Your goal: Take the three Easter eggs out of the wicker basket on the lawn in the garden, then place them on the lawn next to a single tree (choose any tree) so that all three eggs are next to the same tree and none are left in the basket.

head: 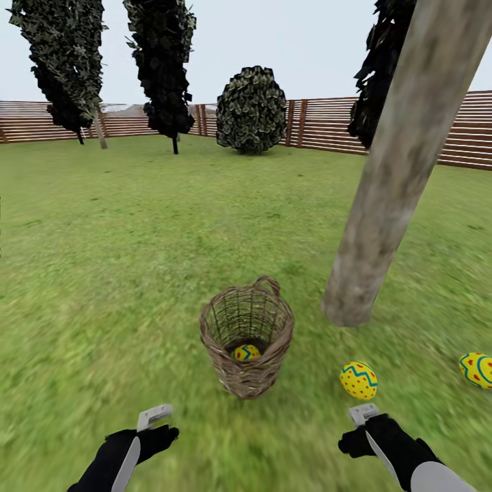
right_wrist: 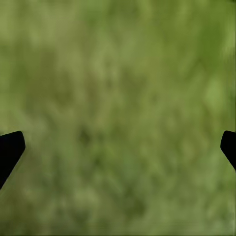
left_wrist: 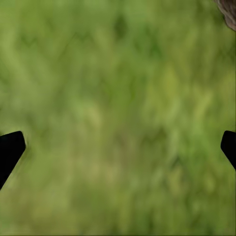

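Note:
The wicker basket stands upright on the lawn, and one yellow Easter egg lies at its bottom. Two more Easter eggs rest on the grass right of the basket: one near the tree trunk's base, another at the view's right edge. The tree trunk rises just right of the basket. My left gripper hangs open over bare grass, near and left of the basket. My right gripper is open over grass too, just short of the nearer egg.
A brown slatted fence runs along the far edge of the lawn. Dark narrow trees and a round bush stand in front of it. Open grass stretches left and ahead of the basket.

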Robot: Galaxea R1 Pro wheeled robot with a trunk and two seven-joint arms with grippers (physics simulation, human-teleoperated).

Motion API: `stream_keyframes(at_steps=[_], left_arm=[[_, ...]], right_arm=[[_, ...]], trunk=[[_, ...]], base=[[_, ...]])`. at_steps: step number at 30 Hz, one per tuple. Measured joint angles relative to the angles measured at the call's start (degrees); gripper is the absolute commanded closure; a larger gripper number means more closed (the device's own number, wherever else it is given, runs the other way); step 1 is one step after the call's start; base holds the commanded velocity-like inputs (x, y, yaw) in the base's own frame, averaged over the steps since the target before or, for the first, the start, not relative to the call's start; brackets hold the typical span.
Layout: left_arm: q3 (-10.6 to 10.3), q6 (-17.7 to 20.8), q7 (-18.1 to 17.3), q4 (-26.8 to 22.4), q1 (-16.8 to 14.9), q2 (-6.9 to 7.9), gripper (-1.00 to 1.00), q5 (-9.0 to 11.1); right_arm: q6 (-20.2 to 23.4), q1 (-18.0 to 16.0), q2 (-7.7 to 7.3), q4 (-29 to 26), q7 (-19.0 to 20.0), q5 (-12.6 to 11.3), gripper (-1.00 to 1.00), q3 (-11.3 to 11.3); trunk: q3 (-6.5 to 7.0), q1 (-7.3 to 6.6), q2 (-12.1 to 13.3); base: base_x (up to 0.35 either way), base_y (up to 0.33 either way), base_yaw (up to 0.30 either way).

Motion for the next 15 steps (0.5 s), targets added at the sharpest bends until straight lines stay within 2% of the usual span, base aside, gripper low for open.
stream_keyframes(at_steps=[15], left_arm=[[0.0,0.0,-0.06,0.0,0.0,0.06,-1.0,0.0]], right_arm=[[0.0,0.0,0.0,0.0,0.0,0.0,-1.0,0.0]], trunk=[[0.0,-0.01,0.0]], base=[[0.076,0.334,0.0]])
